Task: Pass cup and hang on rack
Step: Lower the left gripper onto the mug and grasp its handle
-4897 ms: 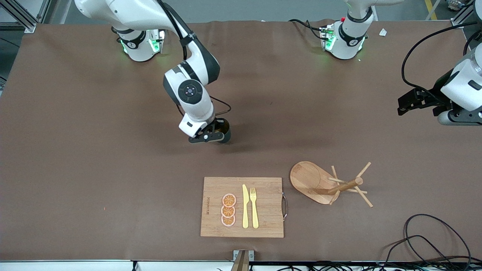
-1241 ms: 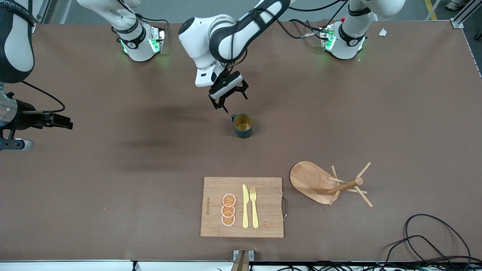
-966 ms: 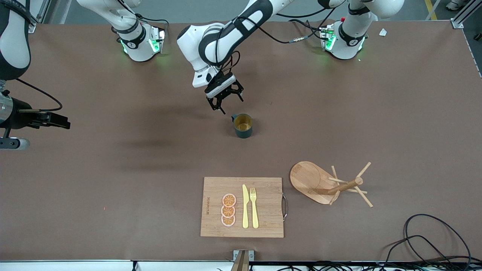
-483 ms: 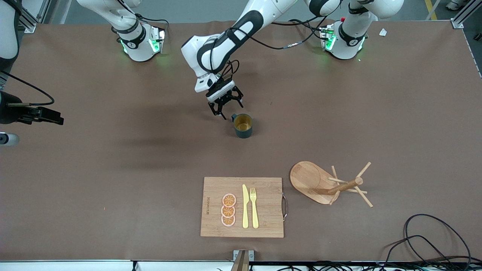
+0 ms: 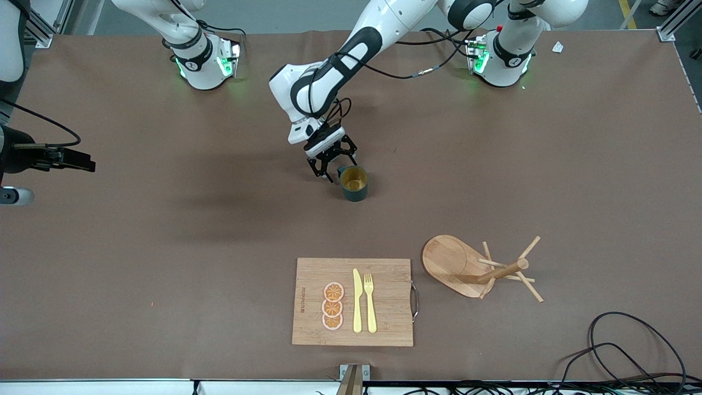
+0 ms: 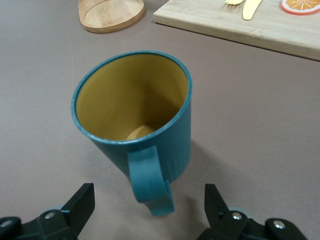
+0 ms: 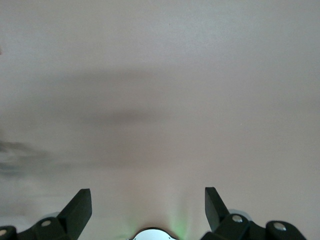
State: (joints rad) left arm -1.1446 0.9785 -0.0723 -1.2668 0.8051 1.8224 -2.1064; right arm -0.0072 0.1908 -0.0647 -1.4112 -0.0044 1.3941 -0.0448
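Note:
The cup (image 5: 354,184), a teal-green mug with a mustard inside, stands upright mid-table. Its loop handle (image 6: 150,182) points toward my left gripper (image 5: 331,168). That gripper is low at the cup and open, and the handle sits in the gap between its fingers (image 6: 80,202), touching neither. In the left wrist view the cup (image 6: 135,115) fills the middle above the left gripper (image 6: 149,210). The wooden rack (image 5: 482,269) stands nearer the front camera, toward the left arm's end. My right gripper (image 5: 88,163) waits open over the right arm's end, with only bare table between the right gripper (image 7: 148,207) fingers.
A bamboo cutting board (image 5: 354,302) with orange slices, a yellow knife and a fork lies near the front edge, beside the rack. The rack's base (image 6: 111,12) and the board (image 6: 240,25) also show in the left wrist view. Black cables (image 5: 630,351) loop at the front corner.
My left gripper has come down and closer to the cup, so the handle now lies between its open fingers. The right arm has shifted slightly at the table's end.

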